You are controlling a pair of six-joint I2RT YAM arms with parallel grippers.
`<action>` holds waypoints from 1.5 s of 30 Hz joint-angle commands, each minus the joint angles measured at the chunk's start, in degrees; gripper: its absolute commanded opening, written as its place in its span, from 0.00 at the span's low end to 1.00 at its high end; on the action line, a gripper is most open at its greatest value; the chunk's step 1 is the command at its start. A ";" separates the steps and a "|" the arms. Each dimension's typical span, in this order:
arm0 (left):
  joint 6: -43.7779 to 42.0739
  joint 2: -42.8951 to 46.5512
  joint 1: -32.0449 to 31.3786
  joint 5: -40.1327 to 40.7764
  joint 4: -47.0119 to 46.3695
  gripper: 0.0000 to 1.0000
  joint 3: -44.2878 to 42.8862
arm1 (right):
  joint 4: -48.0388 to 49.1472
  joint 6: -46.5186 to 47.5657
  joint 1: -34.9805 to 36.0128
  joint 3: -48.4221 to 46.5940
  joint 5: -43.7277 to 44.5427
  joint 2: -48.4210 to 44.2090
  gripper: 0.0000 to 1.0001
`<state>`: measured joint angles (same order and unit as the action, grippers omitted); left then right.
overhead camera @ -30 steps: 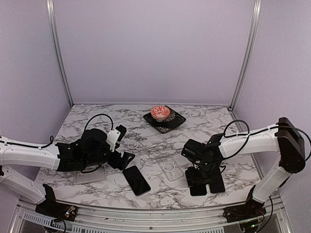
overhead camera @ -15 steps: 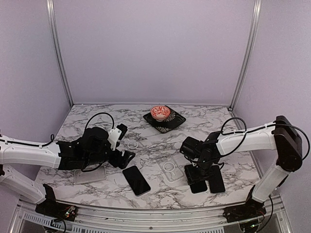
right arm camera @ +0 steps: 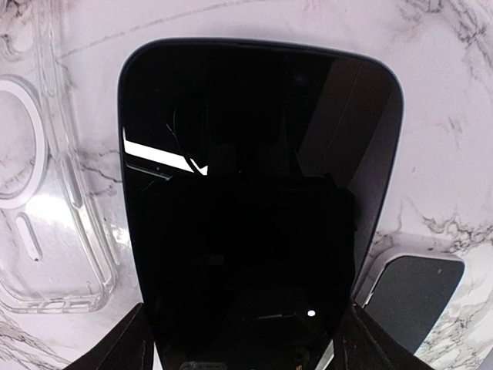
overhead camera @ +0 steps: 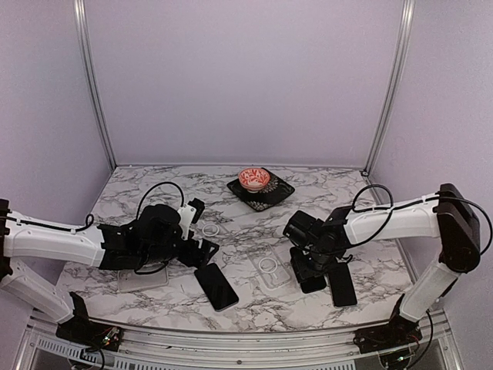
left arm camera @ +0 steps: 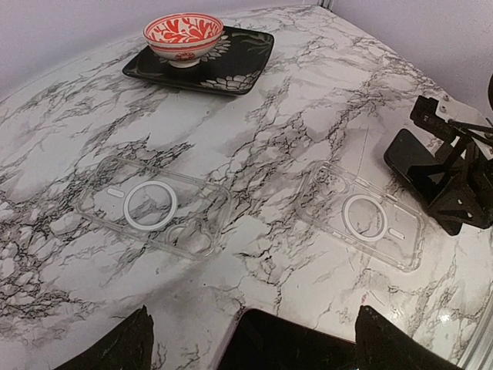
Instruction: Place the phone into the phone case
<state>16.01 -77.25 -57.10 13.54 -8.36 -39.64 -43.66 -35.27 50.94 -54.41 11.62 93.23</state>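
1 phone (right arm camera: 246,200), pinched across its width by the right claw (right arm camera: 245,341), sits just right of the clear case (right arm camera: 46,208), long sides parallel to it, making that arm nearer; the left claw (left arm camera: 254,347), left of the case, hangs spread wide.

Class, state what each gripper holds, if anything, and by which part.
The right gripper appears to clamp a black phone across its two long edges, near one end. The left gripper is open and holds nothing.
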 commanded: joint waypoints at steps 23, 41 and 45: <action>6.38 -3.34 -5.21 4.57 0.22 0.93 -3.41 | 16.61 2.84 3.73 -5.50 16.57 -5.96 0.45; 2.92 1.15 -2.34 6.15 -2.71 0.99 0.43 | 26.08 9.14 11.90 -1.45 11.29 -0.68 0.44; 2.73 -0.84 -1.90 5.62 -2.71 0.99 -0.21 | 25.03 8.58 11.90 -2.59 8.99 1.14 0.43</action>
<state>20.03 -76.27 -59.55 19.11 -10.07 -38.87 -21.19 -26.44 62.92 -54.96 22.39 93.23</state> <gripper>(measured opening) 0.989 0.716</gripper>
